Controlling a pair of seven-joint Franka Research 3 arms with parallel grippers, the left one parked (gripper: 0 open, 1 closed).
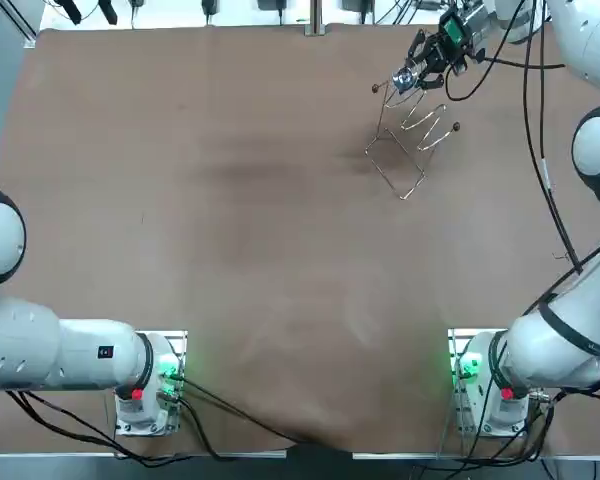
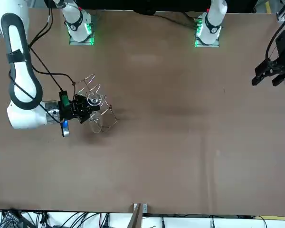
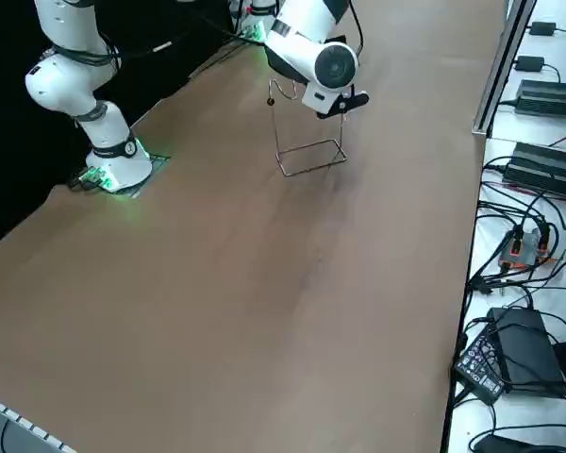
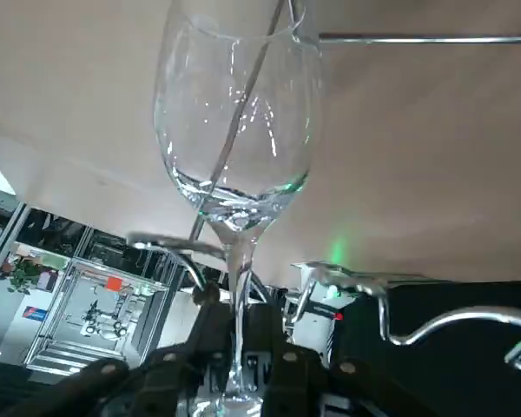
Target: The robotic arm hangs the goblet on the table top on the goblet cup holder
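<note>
Pinching the goblet (image 4: pixel 234 148) by its thin stem between the fingers (image 4: pixel 210 334) of the right gripper (image 4: pixel 241 347), up in the air at the wire rails of the goblet cup holder (image 1: pixel 410 140), near the far right corner of the worktop (image 1: pixel 230 250). Looks light, stiff, slick and very breakable. Best gripped on the stem, close to the foot, never on the bowl. Calls for gentle, steady pressure and a slow slide along the rails, without knocking glass against wire. Probably not yet hung, given the hold.
</note>
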